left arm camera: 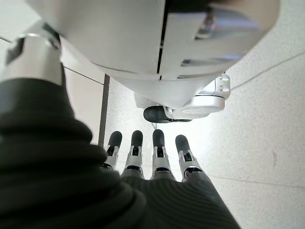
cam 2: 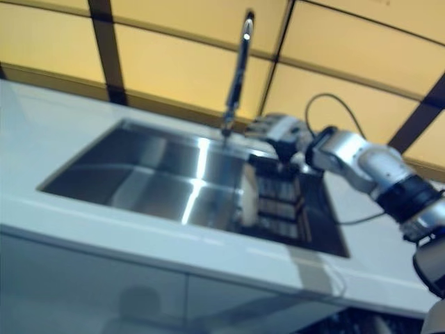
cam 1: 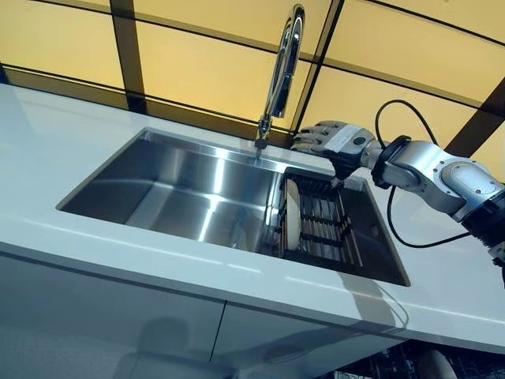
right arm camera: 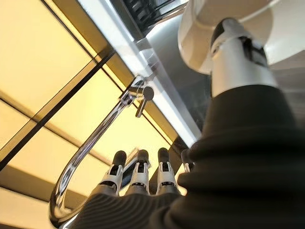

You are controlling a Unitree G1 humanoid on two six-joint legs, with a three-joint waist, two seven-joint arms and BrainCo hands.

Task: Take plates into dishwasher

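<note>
reaching in from three o'clock, the right hand [cam 1: 327, 140] hangs over the back rim of the stainless sink [cam 1: 181, 193], just beside the base of the chrome faucet [cam 1: 282, 67]. its fingers [right arm camera: 138, 167] show straight and spread in the right wrist view, holding nothing, with the faucet's arc curving past them. from the head views the hand sits above the far end of the dark slatted rack [cam 1: 319, 229] that fills the sink's right portion, at about two o'clock from the basin's middle; whether the fingertips touch the rim or hover just off it is hard to say from here.

one white plate [cam 1: 293, 215] stands on edge in the rack, at the rack's left side, next to the open basin. it is upright, its face turned toward the basin, and nothing is gripping it. the hand is near the plate but apart from it, farther back toward twelve o'clock.

the sink is set into a white surface [cam 1: 63, 134] that runs wide toward nine o'clock. behind it rise amber wall panels [cam 1: 205, 63] split by dark strips.

the left hand [left arm camera: 143, 157] appears only in its own wrist view, fingers [left arm camera: 158, 143] straight and relaxed, empty, pointing toward a pale speckled floor [left arm camera: 267, 133].
</note>
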